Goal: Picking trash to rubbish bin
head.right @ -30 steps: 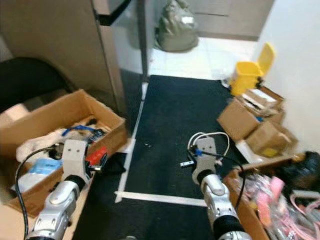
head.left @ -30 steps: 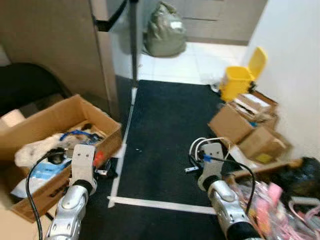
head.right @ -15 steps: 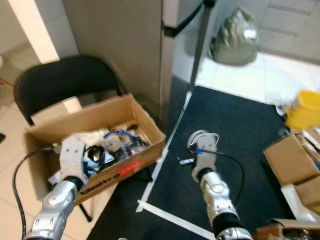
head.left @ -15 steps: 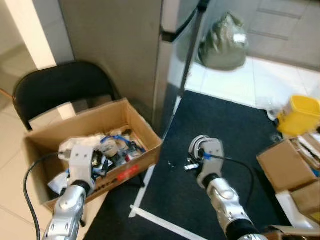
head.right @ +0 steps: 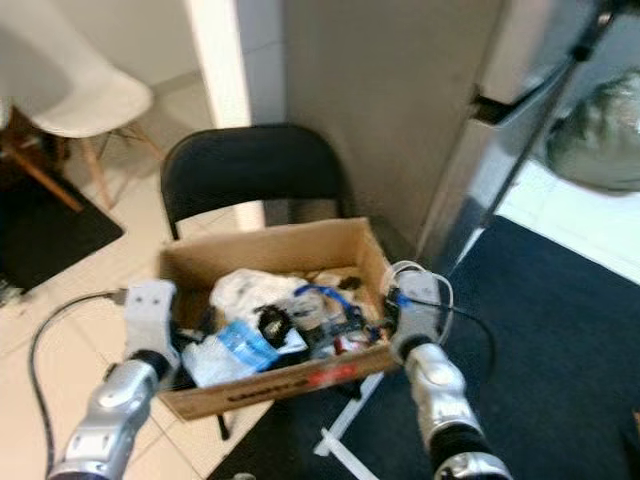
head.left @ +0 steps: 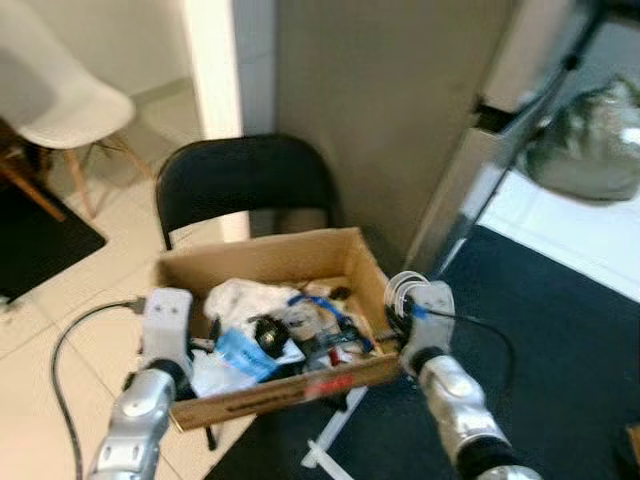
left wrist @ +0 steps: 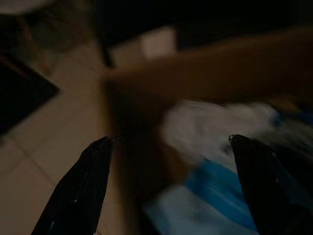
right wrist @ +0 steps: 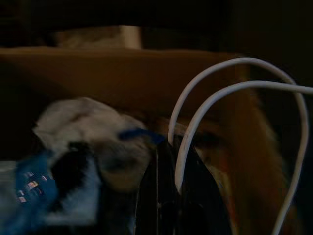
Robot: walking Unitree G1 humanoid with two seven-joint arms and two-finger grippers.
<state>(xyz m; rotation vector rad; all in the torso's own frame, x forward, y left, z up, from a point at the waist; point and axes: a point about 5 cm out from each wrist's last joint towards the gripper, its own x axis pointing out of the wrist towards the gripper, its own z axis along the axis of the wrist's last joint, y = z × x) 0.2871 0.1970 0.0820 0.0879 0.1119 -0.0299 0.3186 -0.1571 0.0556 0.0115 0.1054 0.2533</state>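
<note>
An open cardboard box (head.left: 262,262) rests on a black folding chair (head.left: 245,180). Inside it lie a white crumpled bag (head.left: 243,298), a blue packet (head.left: 240,353) and several small dark bits of trash. My left gripper (left wrist: 171,141) hovers open over the box's left end, its fingers (left wrist: 93,176) spread wide above the blue packet (left wrist: 215,186). My right gripper (right wrist: 165,152) is at the box's right corner, shut on a looped white cable (right wrist: 234,63). From the head, the cable (head.left: 402,286) curls just above that wrist.
A white chair (head.left: 60,100) and a black mat (head.left: 40,240) stand at the left on the tiled floor. A grey cabinet wall (head.left: 380,110) rises behind the box. Dark carpet (head.left: 560,340) with a white tape line (head.left: 330,450) lies to the right, a grey-green sack (head.left: 590,140) beyond.
The head camera has swung left: the yellow bin and right-hand boxes have left the picture and the trash box is now central. The right gripper still holds the white cable.
</note>
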